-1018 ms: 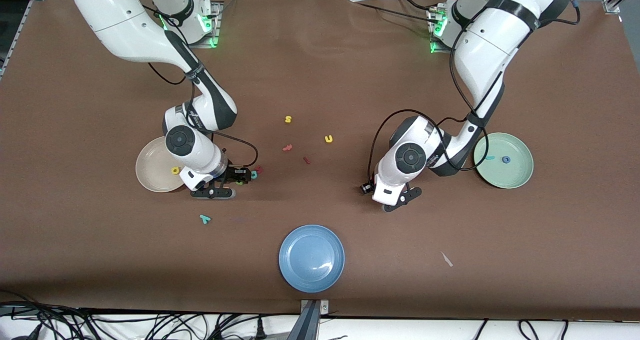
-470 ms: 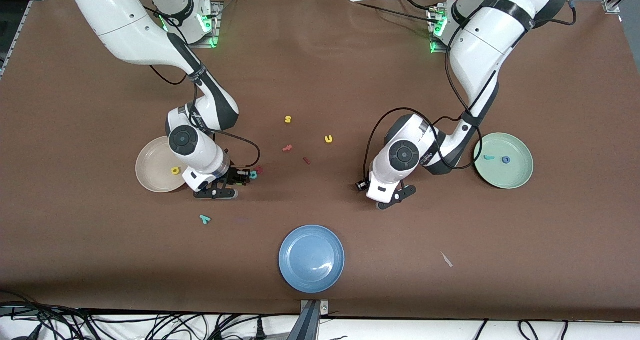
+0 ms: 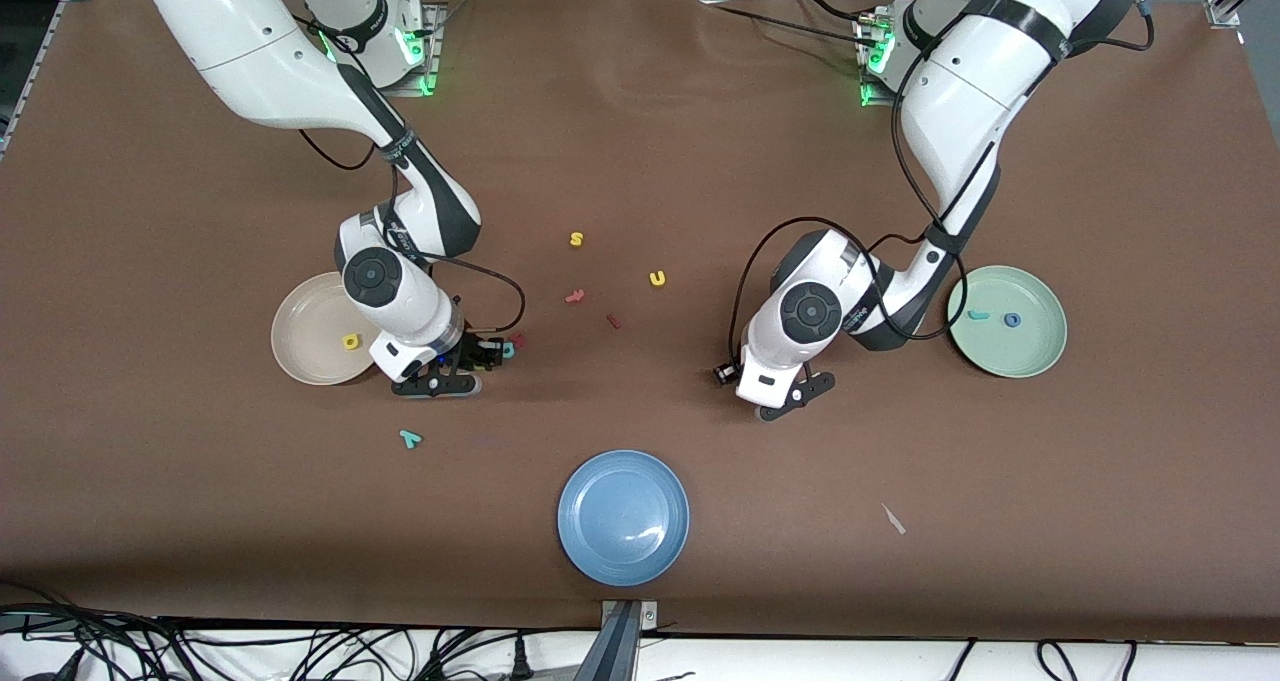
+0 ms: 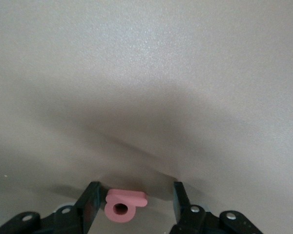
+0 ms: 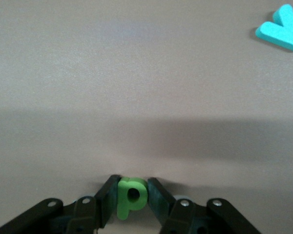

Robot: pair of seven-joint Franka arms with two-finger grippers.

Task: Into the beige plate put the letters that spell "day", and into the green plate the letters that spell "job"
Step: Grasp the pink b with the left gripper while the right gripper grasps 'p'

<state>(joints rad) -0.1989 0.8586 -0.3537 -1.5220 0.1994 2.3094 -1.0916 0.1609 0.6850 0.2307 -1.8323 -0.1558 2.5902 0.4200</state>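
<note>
My right gripper (image 3: 447, 373) (image 5: 133, 187) is down on the table beside the beige plate (image 3: 300, 356), shut on the green a (image 5: 132, 201). A yellow d (image 3: 350, 341) lies in that plate. The teal y (image 3: 409, 438) (image 5: 282, 30) lies on the table nearer the front camera. My left gripper (image 3: 788, 401) (image 4: 136, 189) is low over the table beside the green plate (image 3: 1030, 356), open, with the salmon b (image 4: 123, 206) between its fingers, leaning on one finger. The b is hidden in the front view. A teal j (image 3: 978, 314) and a blue o (image 3: 1013, 320) lie in the green plate.
A blue plate (image 3: 623, 517) sits near the table's front edge. A teal p-shaped letter (image 3: 508, 348) lies right by my right gripper. A yellow s (image 3: 577, 239), a yellow u (image 3: 657, 278) and two small red pieces (image 3: 574, 297) (image 3: 613, 320) lie mid-table.
My right gripper's fingers have shut on the green a. My left gripper has shifted slightly toward the right arm's end of the table.
</note>
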